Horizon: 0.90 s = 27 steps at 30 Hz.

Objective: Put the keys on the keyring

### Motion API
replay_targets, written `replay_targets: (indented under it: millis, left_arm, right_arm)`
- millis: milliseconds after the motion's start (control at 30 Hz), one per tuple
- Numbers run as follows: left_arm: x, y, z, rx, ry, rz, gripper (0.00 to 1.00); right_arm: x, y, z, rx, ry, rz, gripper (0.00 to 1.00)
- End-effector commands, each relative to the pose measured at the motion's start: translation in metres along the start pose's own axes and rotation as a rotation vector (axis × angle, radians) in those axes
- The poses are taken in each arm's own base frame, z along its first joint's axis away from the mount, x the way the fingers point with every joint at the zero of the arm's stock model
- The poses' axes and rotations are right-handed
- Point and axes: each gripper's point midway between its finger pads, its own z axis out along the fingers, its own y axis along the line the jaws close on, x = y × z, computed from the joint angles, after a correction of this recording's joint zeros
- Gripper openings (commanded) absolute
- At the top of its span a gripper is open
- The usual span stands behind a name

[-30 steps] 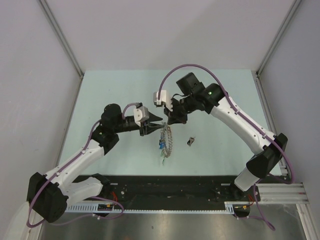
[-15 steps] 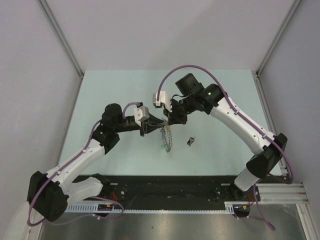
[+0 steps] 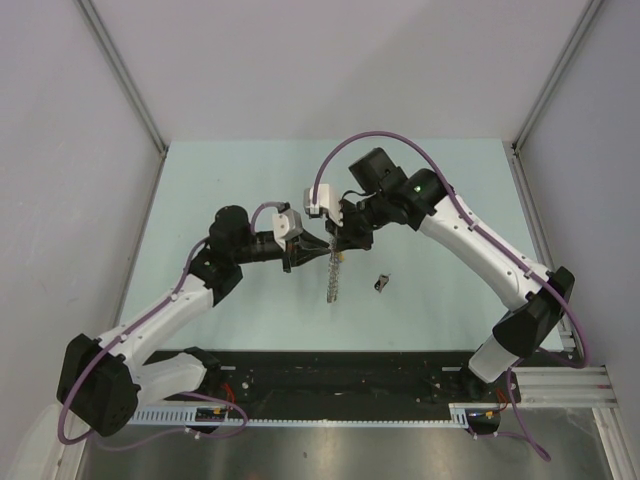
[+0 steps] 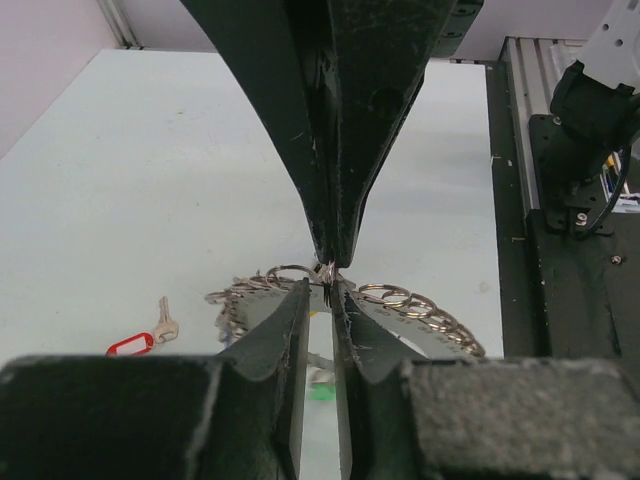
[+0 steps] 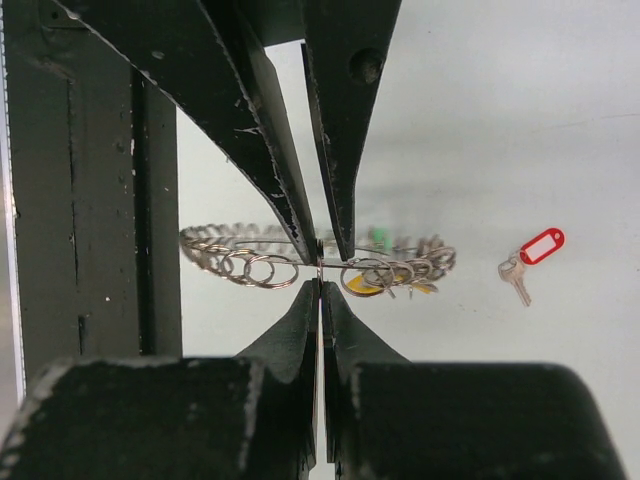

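The keyring, a thin wire hoop strung with several small split loops and green and yellow tags, hangs edge-on between both grippers above the table. My left gripper and right gripper meet tip to tip at its top, the right pinched on the wire, the left still slightly open. In the left wrist view the hoop curves behind my left gripper. In the right wrist view it spreads to both sides of my right gripper. One key with a red tag lies loose on the table, also in the left wrist view and the top view.
The pale green table is walled by grey panels at the back and sides. A black rail with the arm bases runs along the near edge.
Both grippers shifted slightly sideways. The keyring turned from a wider hanging loop to a narrow edge-on shape. The loose key has not moved.
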Motion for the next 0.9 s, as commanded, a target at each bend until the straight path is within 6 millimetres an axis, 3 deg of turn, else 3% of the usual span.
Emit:
replay_targets:
  millis: [0, 267, 333, 433, 533, 600, 633, 667, 733, 767, 800, 867]
  left_arm:
    - [-0.013, 0.001, 0.003, 0.010, -0.024, 0.020, 0.17]
    - [-0.016, -0.001, 0.004, 0.013, -0.031, 0.022, 0.08]
    - [-0.017, -0.001, 0.004, 0.014, -0.039, 0.021, 0.00]
    - [-0.015, 0.000, 0.003, 0.002, -0.041, 0.007, 0.00]
    - [-0.015, 0.003, 0.003, -0.025, -0.065, -0.008, 0.00]
    - [-0.012, 0.003, 0.004, -0.032, -0.080, -0.030, 0.00]
    - [-0.012, 0.003, 0.004, -0.033, -0.086, -0.036, 0.00]
    - [-0.014, 0.002, 0.005, -0.031, -0.102, -0.039, 0.00]
    - [-0.013, 0.000, 0.005, -0.019, -0.113, -0.033, 0.00]
    - [-0.013, -0.001, 0.006, -0.016, -0.122, -0.056, 0.00]
    - [-0.011, -0.002, 0.007, -0.007, -0.122, -0.060, 0.01]
    - [-0.008, -0.005, 0.008, 0.009, -0.124, -0.062, 0.00]
  right_arm:
    - [-0.034, 0.004, -0.023, 0.042, -0.104, -0.067, 0.00]
    - [-0.031, 0.006, -0.018, 0.034, -0.090, -0.062, 0.00]
    - [-0.031, 0.006, -0.016, 0.032, -0.086, -0.053, 0.00]
    - [-0.030, 0.000, -0.021, 0.084, -0.084, -0.005, 0.00]
    - [-0.038, -0.012, -0.036, 0.172, -0.147, 0.032, 0.28]
    - [-0.030, -0.017, -0.046, 0.195, -0.185, 0.122, 0.37]
    - [-0.042, -0.018, -0.065, 0.239, -0.259, 0.114, 0.45]
    - [-0.030, -0.017, -0.064, 0.241, -0.269, 0.180, 0.50]
    - [-0.035, -0.023, -0.097, 0.330, -0.384, 0.196, 0.60]
    - [-0.022, -0.025, -0.096, 0.361, -0.398, 0.290, 0.61]
    - [-0.018, -0.039, -0.109, 0.433, -0.443, 0.308, 0.63]
    - [-0.008, -0.038, -0.123, 0.501, -0.471, 0.366, 0.63]
